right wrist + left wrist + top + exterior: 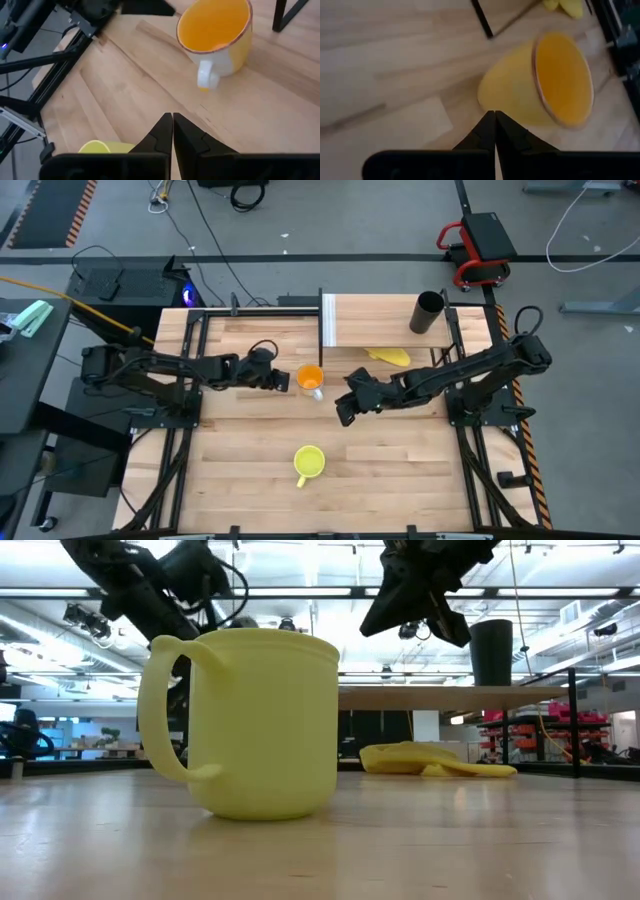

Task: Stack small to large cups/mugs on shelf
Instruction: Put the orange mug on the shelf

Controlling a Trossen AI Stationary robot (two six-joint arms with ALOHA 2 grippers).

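An orange cup point(310, 377) with a pale handle point(206, 78) stands upright on the tabletop, just in front of the shelf's point(385, 320) white end panel. My left gripper point(495, 115) is shut, its tips just short of the cup's left wall. My right gripper point(172, 117) is also shut and hovers above the table to the cup's right and nearer side point(345, 410). A yellow mug point(308, 462) sits on its base near the table's front. On the shelf's right end stands a tall black cup point(428, 312). My left gripper's shut fingertips point(487, 125) are up near rim height, a small gap to the left of the orange cup, coming slanting down from the table's left. They do not touch it. The cup stands on the table.
A flat yellow banana-like thing point(388, 356) lies on the table under the shelf's front edge. Thin black shelf posts point(280, 15) stand close behind the orange cup. Bare wood stretches between the orange cup and the yellow mug point(250, 720).
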